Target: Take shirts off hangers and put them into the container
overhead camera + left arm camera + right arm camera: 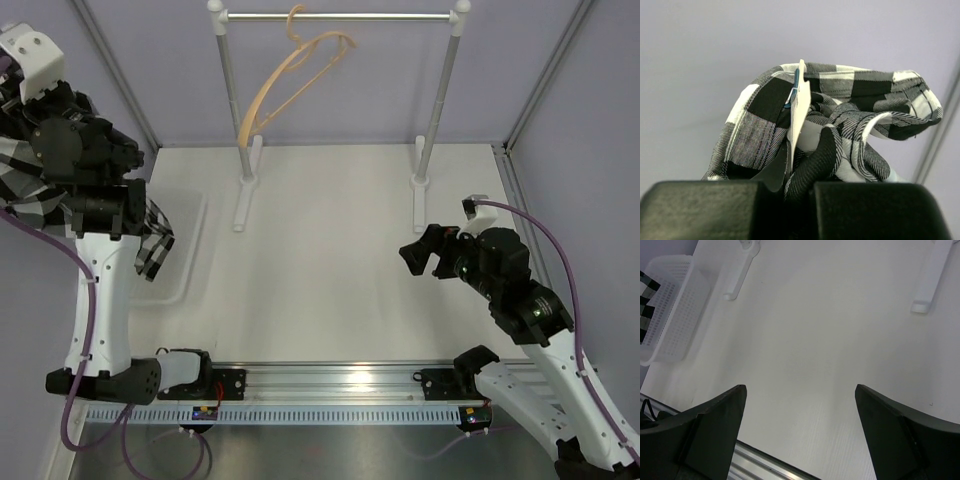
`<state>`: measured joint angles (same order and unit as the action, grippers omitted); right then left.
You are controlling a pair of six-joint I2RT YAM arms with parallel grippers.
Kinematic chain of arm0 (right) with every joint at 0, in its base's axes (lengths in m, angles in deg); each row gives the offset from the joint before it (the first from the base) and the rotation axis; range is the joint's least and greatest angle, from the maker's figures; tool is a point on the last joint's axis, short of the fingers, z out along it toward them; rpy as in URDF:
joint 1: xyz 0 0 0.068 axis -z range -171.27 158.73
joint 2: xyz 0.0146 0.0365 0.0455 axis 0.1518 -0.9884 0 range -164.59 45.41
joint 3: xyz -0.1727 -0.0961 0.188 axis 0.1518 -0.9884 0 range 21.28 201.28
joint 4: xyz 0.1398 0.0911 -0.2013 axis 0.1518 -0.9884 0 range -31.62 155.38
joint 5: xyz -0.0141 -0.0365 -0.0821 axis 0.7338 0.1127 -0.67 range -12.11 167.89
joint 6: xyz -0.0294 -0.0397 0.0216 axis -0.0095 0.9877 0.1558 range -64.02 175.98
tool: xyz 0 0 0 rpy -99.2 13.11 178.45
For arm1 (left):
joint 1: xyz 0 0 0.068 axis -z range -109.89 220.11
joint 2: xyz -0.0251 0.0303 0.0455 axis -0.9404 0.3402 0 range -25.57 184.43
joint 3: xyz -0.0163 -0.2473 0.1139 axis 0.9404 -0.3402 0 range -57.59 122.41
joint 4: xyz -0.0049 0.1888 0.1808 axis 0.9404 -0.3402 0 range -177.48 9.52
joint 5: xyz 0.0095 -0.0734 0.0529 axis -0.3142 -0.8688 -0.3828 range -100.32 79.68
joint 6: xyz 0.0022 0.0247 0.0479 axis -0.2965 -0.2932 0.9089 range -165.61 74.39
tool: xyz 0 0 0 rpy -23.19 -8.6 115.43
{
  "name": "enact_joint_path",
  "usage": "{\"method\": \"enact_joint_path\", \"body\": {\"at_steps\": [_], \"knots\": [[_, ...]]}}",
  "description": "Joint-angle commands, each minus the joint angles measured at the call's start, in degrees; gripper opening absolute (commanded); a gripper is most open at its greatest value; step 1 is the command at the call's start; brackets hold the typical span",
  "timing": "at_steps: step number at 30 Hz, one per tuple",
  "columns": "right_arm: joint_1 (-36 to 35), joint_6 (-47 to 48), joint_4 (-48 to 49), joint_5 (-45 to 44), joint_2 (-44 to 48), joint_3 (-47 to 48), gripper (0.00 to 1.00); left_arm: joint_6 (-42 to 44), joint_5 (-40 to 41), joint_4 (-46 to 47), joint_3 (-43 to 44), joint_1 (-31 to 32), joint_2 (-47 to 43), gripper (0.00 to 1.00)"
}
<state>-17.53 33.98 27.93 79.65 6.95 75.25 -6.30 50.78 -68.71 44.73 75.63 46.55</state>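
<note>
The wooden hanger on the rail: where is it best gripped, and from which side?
Probably the lower curved arm of the hanger, approached from the robot's side: it is thin, hangs free below the rail, and nothing covers it.

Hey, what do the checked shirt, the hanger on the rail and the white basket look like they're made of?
Checked shirt: soft woven cloth, matte; it folds and shows twill lines. Hanger: probably wood, light tan, smooth. White basket: likely plastic, slightly translucent, with fine moulded slots.
</note>
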Motion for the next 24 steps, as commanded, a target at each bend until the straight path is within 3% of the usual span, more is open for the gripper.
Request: {"method": "enact_joint_path", "body": {"at_steps": [1,6,11,19,24], "knots": [[-0.46,0.99,2.21,2.02,-0.39,-0.1,0.99,-0.1,-0.63,5.21,-5.71,-2.0,-2.15,0.0],[-0.55,0.38,2.56,2.02,-0.3,-0.71,0.99,-15.62,-2.91,-2.88,-18.01,-3.58,-5.93,0.0],[-0.46,0.38,2.47,2.2,0.4,-1.68,0.99,-23.48,-7.04,-4.74,-30.4,-4.99,-7.61,0.0],[-0.54,0.03,3.0,2.11,1.19,-3.26,0.99,-34.03,-13.55,-7.2,-39.21,-5.43,-6.82,0.0],[-0.46,0.55,2.82,1.49,1.46,-4.05,1.0,-41.83,-15.13,-11.31,-42.99,-9.29,-4.8,0.0]]}}
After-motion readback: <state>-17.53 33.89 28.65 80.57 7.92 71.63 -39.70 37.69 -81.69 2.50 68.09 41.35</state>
